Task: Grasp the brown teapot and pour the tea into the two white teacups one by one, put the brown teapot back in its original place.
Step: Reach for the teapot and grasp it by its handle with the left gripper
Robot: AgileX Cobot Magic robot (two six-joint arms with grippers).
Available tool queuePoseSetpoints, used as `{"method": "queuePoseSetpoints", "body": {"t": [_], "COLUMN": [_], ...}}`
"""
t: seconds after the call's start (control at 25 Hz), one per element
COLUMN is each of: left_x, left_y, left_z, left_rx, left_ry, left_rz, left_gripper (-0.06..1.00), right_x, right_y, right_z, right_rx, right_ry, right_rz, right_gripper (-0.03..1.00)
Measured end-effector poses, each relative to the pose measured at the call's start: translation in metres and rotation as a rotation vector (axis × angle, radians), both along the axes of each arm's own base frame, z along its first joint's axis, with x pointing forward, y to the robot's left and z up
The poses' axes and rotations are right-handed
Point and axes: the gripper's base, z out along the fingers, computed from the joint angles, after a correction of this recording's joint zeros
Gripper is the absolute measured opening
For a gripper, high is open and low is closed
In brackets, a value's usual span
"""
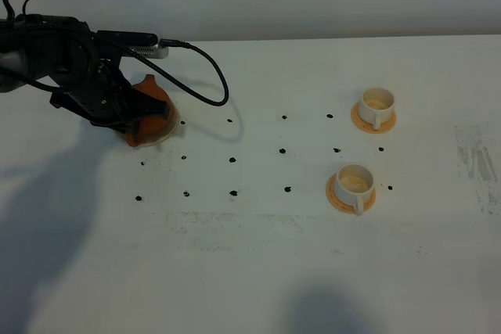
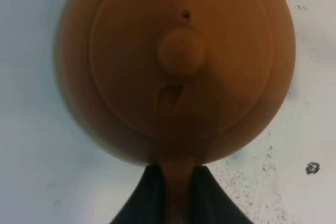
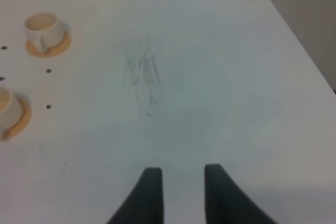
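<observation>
Item: small round reddish-brown clay teapot (image 1: 153,98), at round beige disc coaster (image 1: 164,134), left side of white table (image 1: 258,271); contact w/ disc not confirmed.
Risks: pot was gripped by loop handle only, so swivel on tilt was judged likely. Lid could be shed and tea spilt short of far white teacup (image 1: 376,102) & near white teacup (image 1: 354,181), well apart.
Left gripper (image 2: 177,179): arm was reached low, pointed down over lid, fingers pinched on handle.
Right gripper (image 3: 182,174): fingers were spread, nothing held.
</observation>
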Motion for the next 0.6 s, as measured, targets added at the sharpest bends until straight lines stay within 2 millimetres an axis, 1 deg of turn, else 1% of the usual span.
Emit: {"method": "queuePoseSetpoints", "body": {"t": [0.6], "left_x": [0.0], "left_y": [0.0], "left_z": [0.0], "left_rx": [0.0], "left_ry": [0.0], "left_rz": [0.0], "left_gripper": [0.12], "right_x": [0.0], "right_y": [0.0], "right_z": [0.0], "right_rx": [0.0], "right_ry": [0.0], "right_rz": [0.0], "right_gripper": [0.22]}}
